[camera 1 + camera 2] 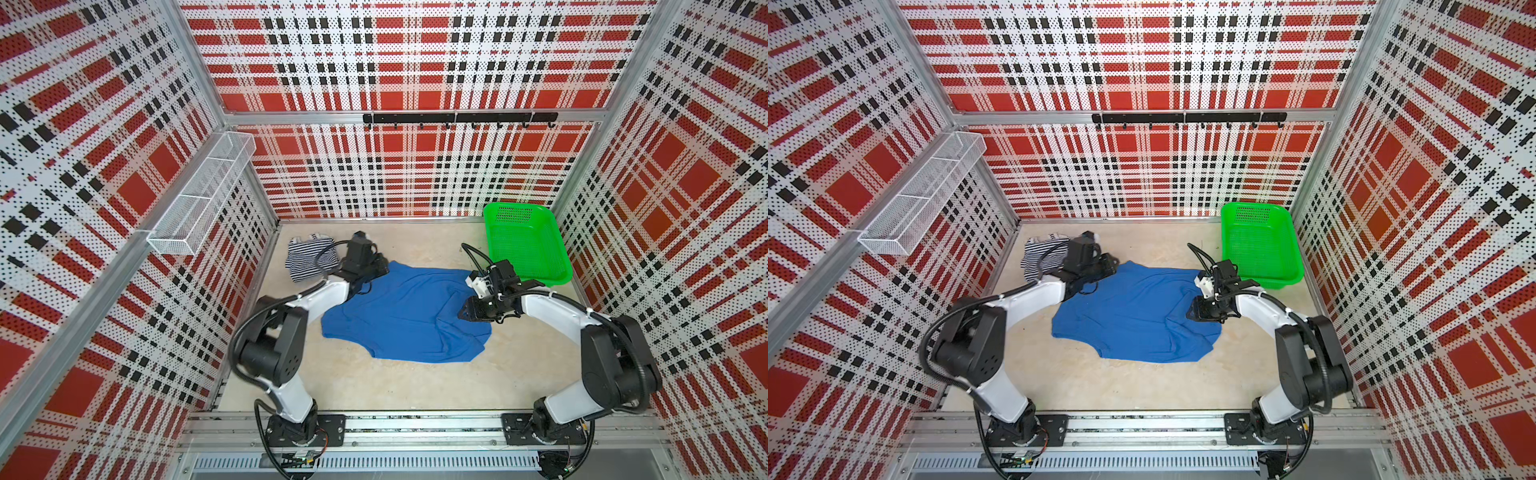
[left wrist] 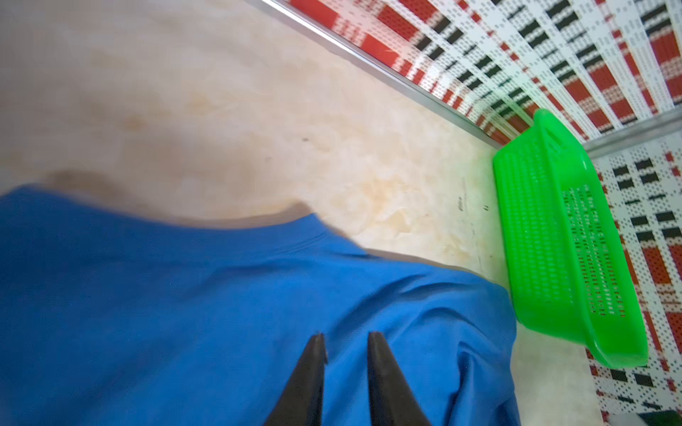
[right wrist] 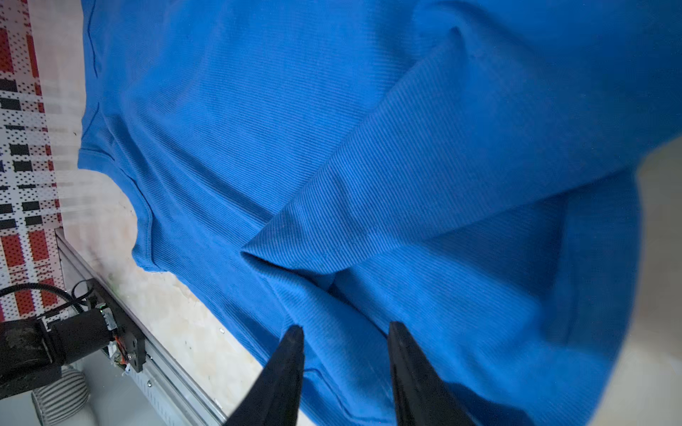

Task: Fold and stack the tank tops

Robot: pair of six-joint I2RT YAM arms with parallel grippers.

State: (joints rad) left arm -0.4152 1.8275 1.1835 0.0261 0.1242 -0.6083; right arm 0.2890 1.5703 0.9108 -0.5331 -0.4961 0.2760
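Left tool (image 2: pixel 346 337) is seen with its two black fingers narrowly parted, nothing pinched between them, poised over the plain royal-blue cloth tank top (image 1: pixel 407 320). On the right tool (image 3: pixel 345 328) a wider gap is shown between the fingers, and blue cloth is seen behind that gap, not clamped in it. Whether the tips touch the fabric cannot be told.

The blue top is spread, rumpled, in the middle of the pale beige counter (image 1: pixel 395 386), with a raised fold close to the right tool. In both top views the left tool is placed at the top's far left corner and the right tool at its right edge.

The navy-and-white striped cloth tank top (image 1: pixel 305 257) is bunched at the far left of the counter, just beside the left arm's wrist. A bright green plastic mesh basket (image 1: pixel 525 249) is set in the far right corner, near the blue top's edge. A white wire-mesh shelf (image 1: pixel 203 187) is fixed to the left wall, and a black hook rail (image 1: pixel 459 118) to the back wall.
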